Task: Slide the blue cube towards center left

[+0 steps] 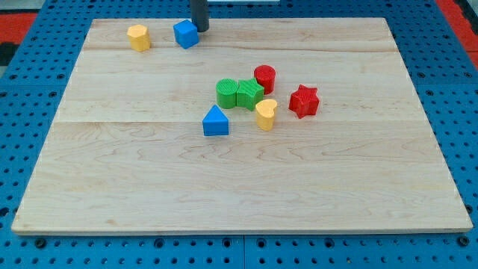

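Observation:
The blue cube point(186, 33) sits near the view's top edge of the wooden board point(239, 179), left of centre. My tip point(200, 29) is at the cube's right side, touching or nearly touching it. The dark rod rises out of the view's top. A yellow block point(138, 37) stands to the left of the blue cube, a short gap apart.
A cluster sits near the board's middle: a green cylinder point(226, 93), a green star-like block point(249, 93), a red cylinder point(264, 78), a red star point(304, 101), a yellow heart point(266, 114) and a blue triangular block point(216, 121). A blue pegboard surrounds the board.

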{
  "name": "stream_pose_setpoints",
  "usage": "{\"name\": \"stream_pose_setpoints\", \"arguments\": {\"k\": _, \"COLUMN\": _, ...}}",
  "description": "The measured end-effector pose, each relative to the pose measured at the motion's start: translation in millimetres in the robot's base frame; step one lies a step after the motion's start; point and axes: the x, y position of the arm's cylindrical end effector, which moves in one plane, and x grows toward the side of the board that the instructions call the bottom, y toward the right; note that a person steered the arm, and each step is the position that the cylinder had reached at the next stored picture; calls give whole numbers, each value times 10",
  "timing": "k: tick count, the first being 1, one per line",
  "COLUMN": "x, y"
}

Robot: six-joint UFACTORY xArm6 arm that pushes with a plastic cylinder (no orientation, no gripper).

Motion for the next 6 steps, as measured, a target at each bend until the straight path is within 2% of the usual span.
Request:
{"name": "stream_pose_setpoints", "arguments": {"k": 1, "x": 0, "y": -137}}
{"name": "stream_pose_setpoints", "arguments": {"k": 2, "x": -198, "y": -131}}
{"name": "stream_pose_setpoints", "arguments": {"k": 3, "x": -35, "y": -304}}
{"name": "stream_pose_setpoints", "arguments": {"k": 6, "x": 957, "y": -309}}
